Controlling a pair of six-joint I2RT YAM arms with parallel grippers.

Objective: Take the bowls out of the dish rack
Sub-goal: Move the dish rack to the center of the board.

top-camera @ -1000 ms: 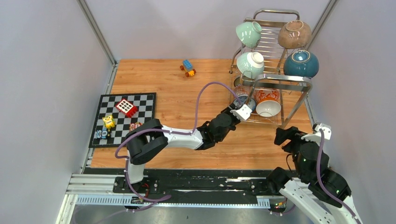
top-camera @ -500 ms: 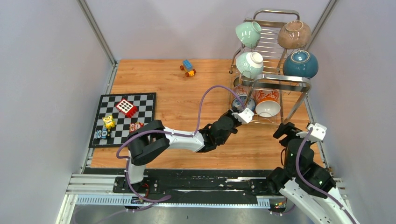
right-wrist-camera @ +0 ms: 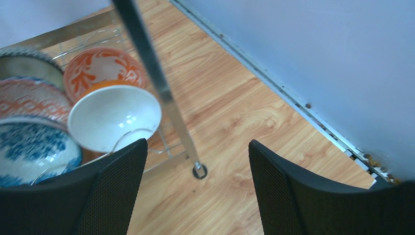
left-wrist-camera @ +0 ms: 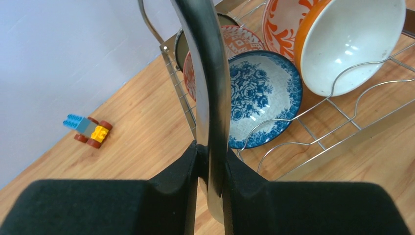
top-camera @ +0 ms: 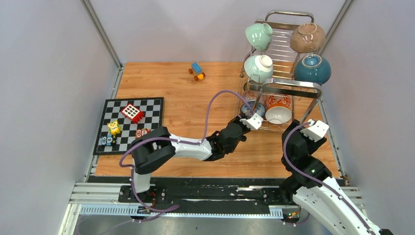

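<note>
The chrome dish rack point(top-camera: 288, 86) stands at the table's far right. Its top tier holds two mint green bowls point(top-camera: 258, 35), a speckled brown bowl point(top-camera: 307, 37) and a dark teal bowl point(top-camera: 312, 69). On the lower tier stand a blue-white bowl point(left-wrist-camera: 262, 98), a red patterned bowl point(left-wrist-camera: 235, 41) and an orange-white bowl point(left-wrist-camera: 350, 44). My left gripper point(left-wrist-camera: 211, 166) is shut on the rack's front left upright post point(left-wrist-camera: 205, 73). My right gripper point(right-wrist-camera: 197, 144) is open and holds nothing. It hangs just in front of the rack's front right leg point(right-wrist-camera: 156, 83).
A black-and-white chequered board point(top-camera: 147, 108) with small toy blocks lies at the left. A toy car point(top-camera: 196, 71) sits at the back middle. The side wall point(right-wrist-camera: 318, 58) and its floor rail run close to the right of the rack.
The left gripper has closed on the rack post and the rack has shifted slightly left. The right arm has swung forward and left, up to the rack's front right leg.
</note>
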